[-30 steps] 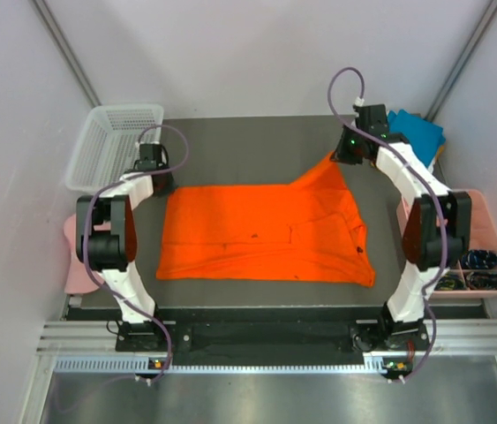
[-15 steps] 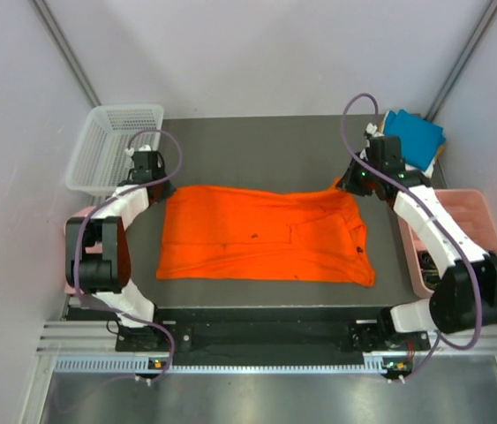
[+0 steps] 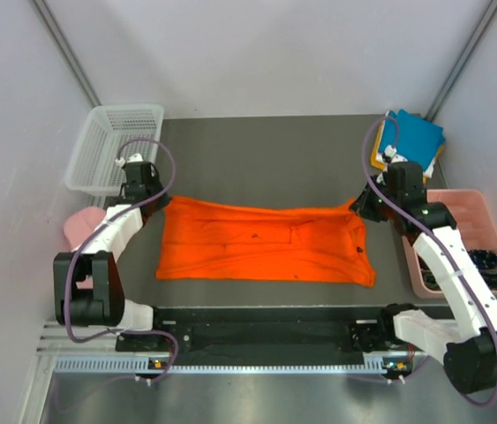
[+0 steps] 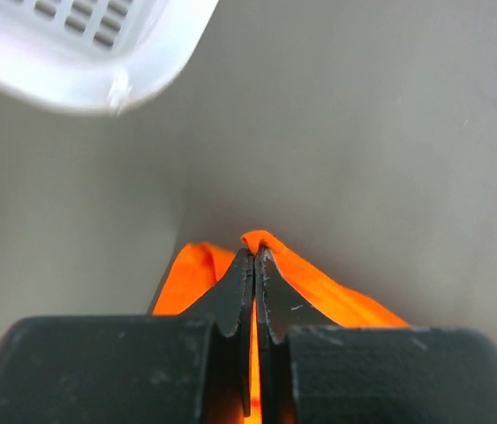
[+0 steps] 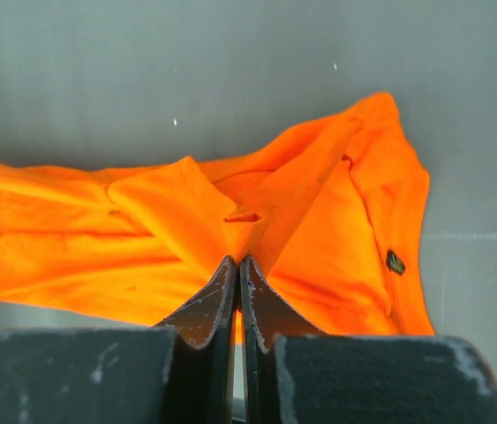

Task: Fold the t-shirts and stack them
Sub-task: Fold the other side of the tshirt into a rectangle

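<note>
The orange t-shirt (image 3: 266, 252) lies spread across the table (image 3: 257, 150), its near hem flat. The left gripper (image 4: 254, 253) and right gripper (image 5: 237, 262), jaws pressed together, each pinch a far corner of it. Over the last second both have drawn the far edge higher and nearer, so the lengthwise fold looks underway. A folded teal blue t-shirt (image 3: 417, 134) lies at the far right.

bright orange cloth t-shirt (image 3: 266, 240): soft, matt, creased. dark grey table top (image 3: 266, 150): matt, smooth, faintly speckled. white openwork plastic basket (image 3: 111, 150): slight gloss. pale pink plastic tray (image 3: 473, 216): smooth. left gripper's black fingers (image 4: 233, 296) and right gripper's black fingers (image 5: 206, 309): matt, edges scuffed pale.
</note>
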You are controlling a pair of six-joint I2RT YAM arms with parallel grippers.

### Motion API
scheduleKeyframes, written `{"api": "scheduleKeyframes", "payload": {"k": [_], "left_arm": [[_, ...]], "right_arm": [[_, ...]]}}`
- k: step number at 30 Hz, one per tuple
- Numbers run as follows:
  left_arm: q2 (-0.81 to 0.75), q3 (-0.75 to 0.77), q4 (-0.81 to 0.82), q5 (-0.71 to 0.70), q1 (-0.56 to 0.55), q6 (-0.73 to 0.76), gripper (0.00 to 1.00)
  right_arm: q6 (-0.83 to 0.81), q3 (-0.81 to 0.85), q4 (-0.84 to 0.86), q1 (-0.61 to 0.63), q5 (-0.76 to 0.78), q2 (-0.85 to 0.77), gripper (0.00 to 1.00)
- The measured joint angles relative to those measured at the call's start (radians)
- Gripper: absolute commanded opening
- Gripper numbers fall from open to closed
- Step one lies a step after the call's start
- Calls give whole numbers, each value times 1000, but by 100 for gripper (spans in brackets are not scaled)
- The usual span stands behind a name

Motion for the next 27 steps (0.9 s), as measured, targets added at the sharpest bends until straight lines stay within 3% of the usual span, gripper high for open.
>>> {"api": "scheduleKeyframes", "payload": {"k": [10,27], "left_arm": [[-166,-154,-37,-3,0,-32,0],[-373,-238,-122,-30,0,-79,0]], "right_arm": [[18,-79,-109,0,6,-146,0],[76,-171,-256,0,-10,-320,0]]}}
